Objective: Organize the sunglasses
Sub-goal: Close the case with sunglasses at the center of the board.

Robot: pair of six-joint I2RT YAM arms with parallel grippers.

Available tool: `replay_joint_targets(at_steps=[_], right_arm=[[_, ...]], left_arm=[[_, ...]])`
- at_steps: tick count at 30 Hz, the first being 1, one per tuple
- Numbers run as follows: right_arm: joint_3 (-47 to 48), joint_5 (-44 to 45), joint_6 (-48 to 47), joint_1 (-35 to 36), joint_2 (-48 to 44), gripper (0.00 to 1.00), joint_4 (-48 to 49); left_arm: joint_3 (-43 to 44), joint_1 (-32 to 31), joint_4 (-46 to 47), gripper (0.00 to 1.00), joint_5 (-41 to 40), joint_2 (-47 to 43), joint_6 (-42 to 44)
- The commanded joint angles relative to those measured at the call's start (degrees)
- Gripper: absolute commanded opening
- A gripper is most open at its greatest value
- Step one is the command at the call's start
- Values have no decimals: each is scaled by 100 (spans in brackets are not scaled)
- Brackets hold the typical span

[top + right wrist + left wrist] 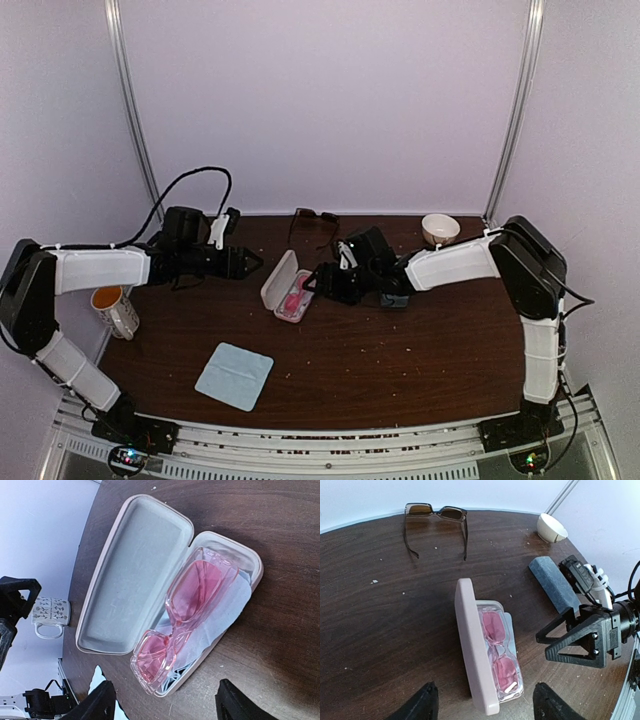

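Note:
A pink case (278, 281) lies open mid-table, its lid (135, 575) raised. Inside it, on a light-blue cloth (225, 611), rests a pair of pink translucent sunglasses (185, 615) (499, 655). A dark-framed pair of sunglasses (314, 222) (436, 514) lies unfolded at the table's back edge. My left gripper (252, 263) (485, 700) is open just left of the case, with nothing between its fingers. My right gripper (322, 283) (167, 702) is open on the case's right side, holding nothing.
A grey-blue case (554, 582) lies closed beside the right arm. A white bowl (440, 228) stands at the back right, a patterned mug (115, 310) at the left edge. A light-blue cloth (234, 375) lies flat towards the front.

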Motion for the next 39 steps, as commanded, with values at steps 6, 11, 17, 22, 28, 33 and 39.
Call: replay_joint_targets(at_steps=[6, 11, 17, 22, 28, 33, 39], right_arm=[[71, -208, -50, -67, 164, 70, 211], [92, -211, -40, -68, 222, 70, 236], [174, -249, -2, -69, 310, 69, 212], [213, -171, 73, -70, 366, 67, 173], [245, 0, 169, -70, 445, 66, 51], [313, 85, 182, -70, 554, 65, -121], [428, 35, 185, -68, 684, 61, -124]], left_arm=[[496, 45, 472, 65, 606, 599, -184], [577, 50, 506, 62, 735, 832, -204], [688, 46, 531, 58, 890, 1064, -212], [764, 48, 507, 55, 878, 1238, -217], [773, 46, 631, 51, 819, 1432, -352], [709, 46, 905, 47, 918, 1639, -516], [719, 40, 1153, 41, 1129, 1918, -643]])
